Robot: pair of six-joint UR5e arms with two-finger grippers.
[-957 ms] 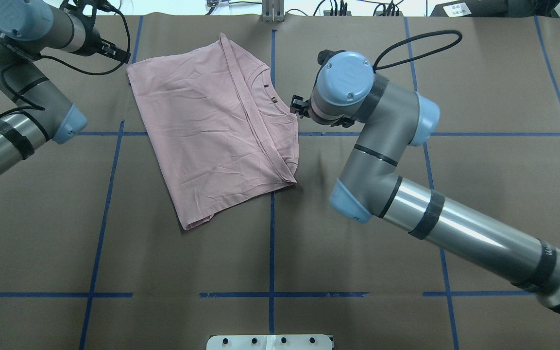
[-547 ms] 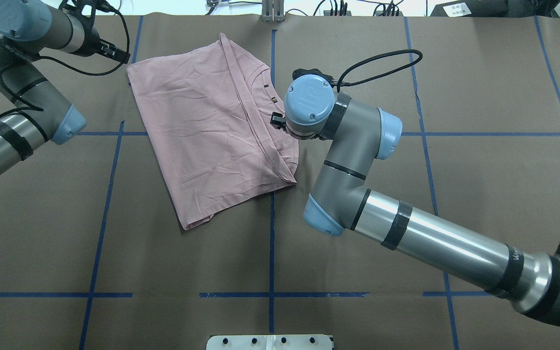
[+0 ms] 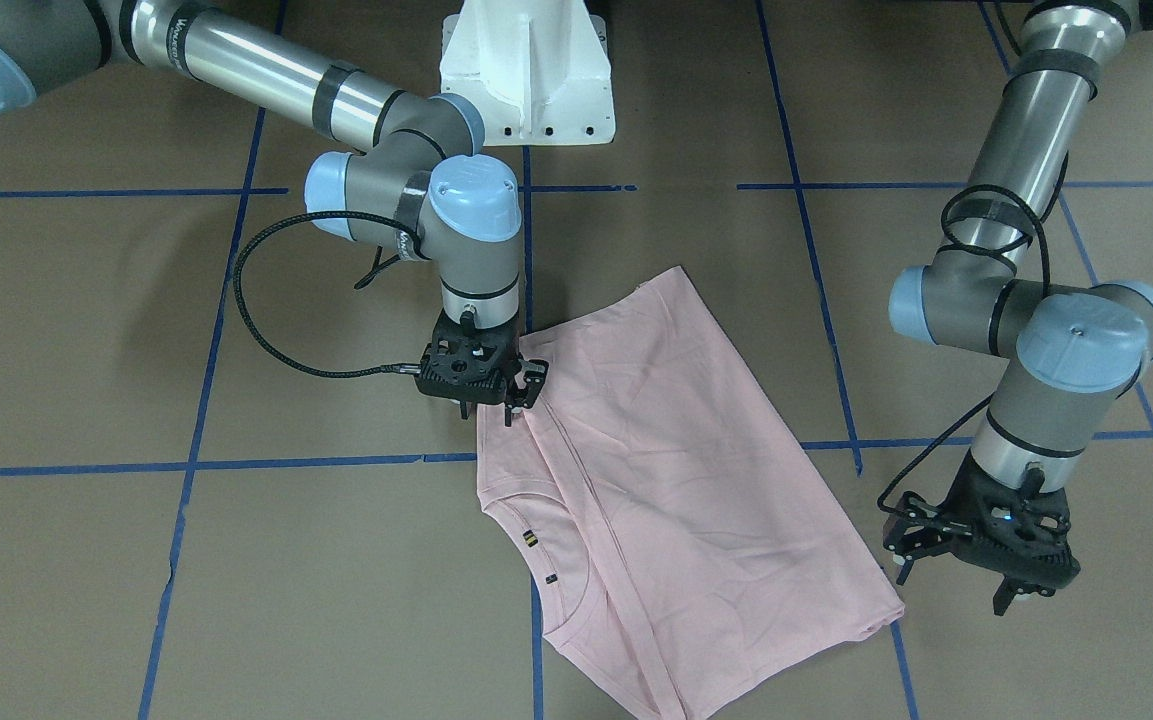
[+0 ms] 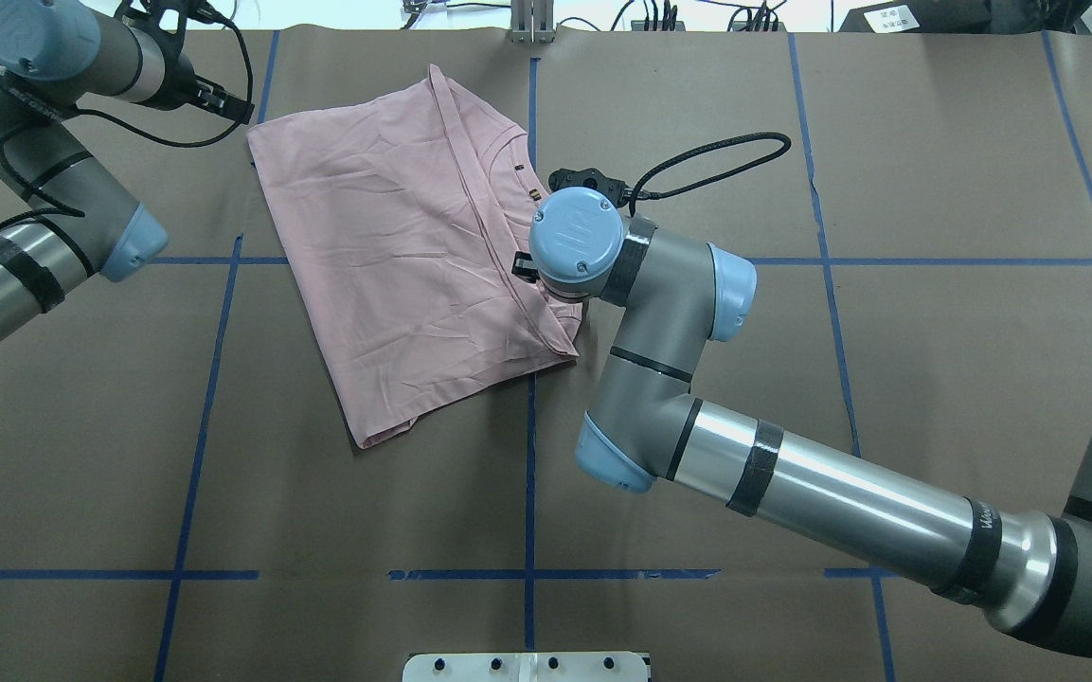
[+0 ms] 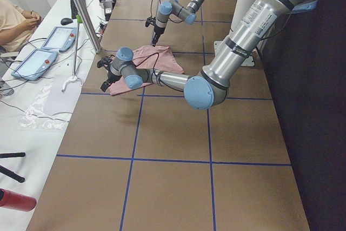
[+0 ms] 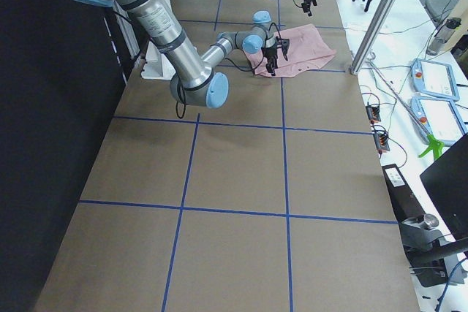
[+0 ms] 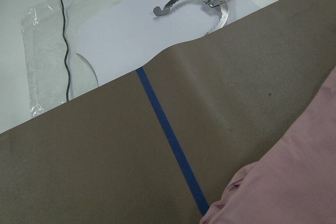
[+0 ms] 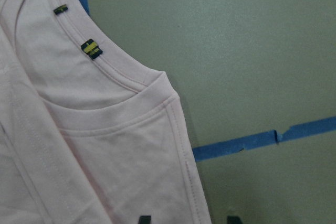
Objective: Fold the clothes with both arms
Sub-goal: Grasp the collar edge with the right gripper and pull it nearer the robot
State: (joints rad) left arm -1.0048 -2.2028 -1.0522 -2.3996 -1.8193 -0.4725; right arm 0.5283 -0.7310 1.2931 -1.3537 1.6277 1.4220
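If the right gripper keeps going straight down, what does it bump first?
Most likely the pink T-shirt, at its edge by the collar: the right gripper points down astride it, one fingertip over cloth, one over bare table.

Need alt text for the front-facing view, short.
A folded pink T-shirt lies on a brown table with blue tape lines. The right gripper hangs open at its shoulder edge; the left gripper hovers open beside its opposite edge.

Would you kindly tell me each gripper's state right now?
Left gripper: open, empty, beside the pale pink cotton T-shirt.
Right gripper: open, straddling the T-shirt's edge.
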